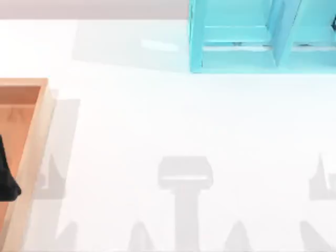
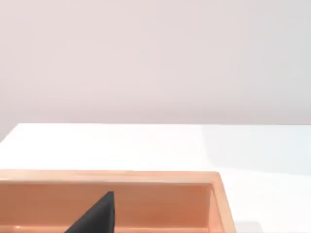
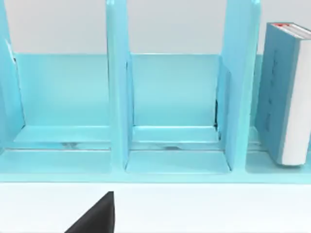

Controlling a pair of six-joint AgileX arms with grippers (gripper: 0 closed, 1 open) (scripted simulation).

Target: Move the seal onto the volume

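Volume (image 3: 286, 92) is standing upright in the shelf unit (image 3: 116, 97) facing the right pincer, whose finger state is unclear.

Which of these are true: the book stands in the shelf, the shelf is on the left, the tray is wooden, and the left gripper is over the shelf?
1. The book stands upright in the shelf. True.
2. The shelf is at the top view's left. False: it is at the far right.
3. The tray is wooden. True.
4. The left gripper is over the shelf. False: it is over the tray, at the top view's left edge.
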